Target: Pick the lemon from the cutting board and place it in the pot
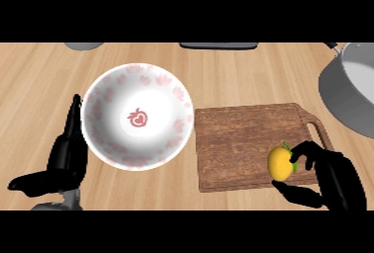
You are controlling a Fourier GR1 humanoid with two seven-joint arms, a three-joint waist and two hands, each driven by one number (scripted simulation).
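Note:
The yellow lemon (280, 162) sits at the right front part of the wooden cutting board (241, 143). My right hand (332, 173) is right beside it, fingers curled over its right side and thumb below it near the board's front edge, closing round it. The grey pot (349, 89) stands at the right edge, beyond the board, only partly in view. My left hand (62, 163) rests open at the lower left, fingers pointing up along the bowl's left rim.
A large white bowl (137, 116) with pink heart marks and a strawberry in its middle stands left of the board. A dark flat object (217, 45) and a grey round object (84, 45) lie at the counter's far edge.

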